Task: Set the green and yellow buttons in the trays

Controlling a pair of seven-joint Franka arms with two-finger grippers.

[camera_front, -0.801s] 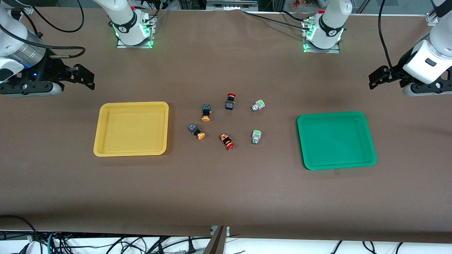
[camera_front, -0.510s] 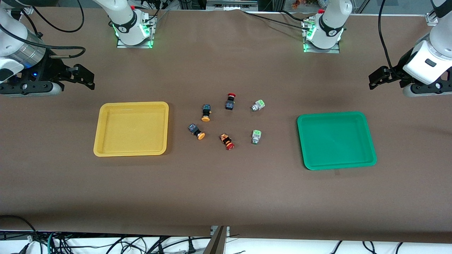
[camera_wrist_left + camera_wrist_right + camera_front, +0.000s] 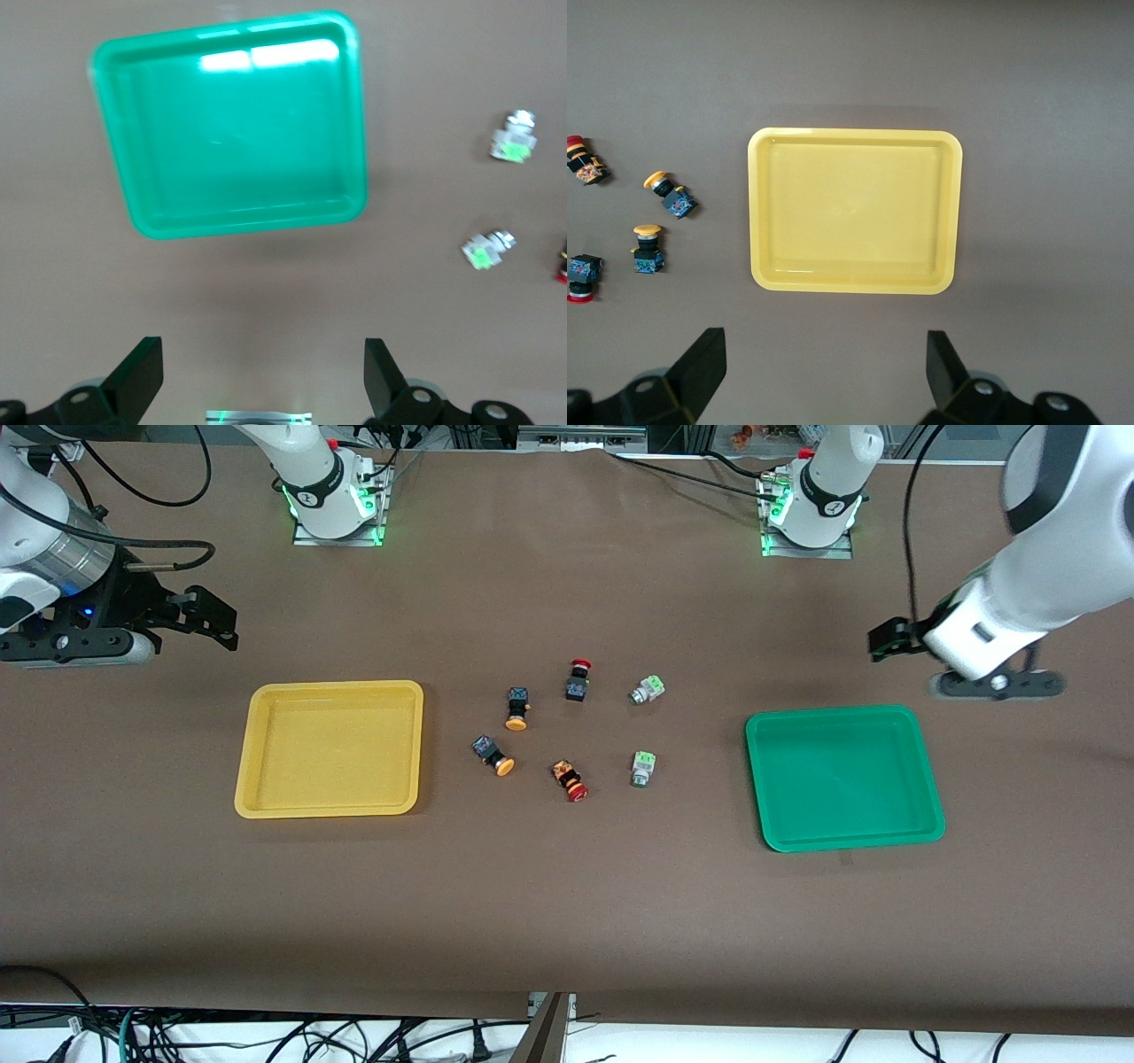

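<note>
So we start the reach: left gripper (image 3: pixel 886 640) open and empty over bare table by the green tray (image 3: pixel 843 837), next descending on a green button (image 3: pixel 646 689), while the right gripper (image 3: pixel 208 615) waits open.

1. Trays: you have two, one yellow tray (image 3: pixel 330 748) and one green tray (image 3: pixel 844 777).
2. Orange-yellow capped buttons on dark bodies: you have two, the first yellow button (image 3: pixel 517 708) and the second yellow button (image 3: pixel 493 755).
3. Light-green buttons with silver barrels: you have two, the first green button (image 3: pixel 648 689) and the second green button (image 3: pixel 643 768).
4. Red-capped buttons on dark bodies: you have two, the first red button (image 3: pixel 578 679) and the second red button (image 3: pixel 570 779).
5. Grippers: you have two, the left gripper (image 3: pixel 263 381) and the right gripper (image 3: pixel 825 375).
6. Buttons in all: you have six.
</note>
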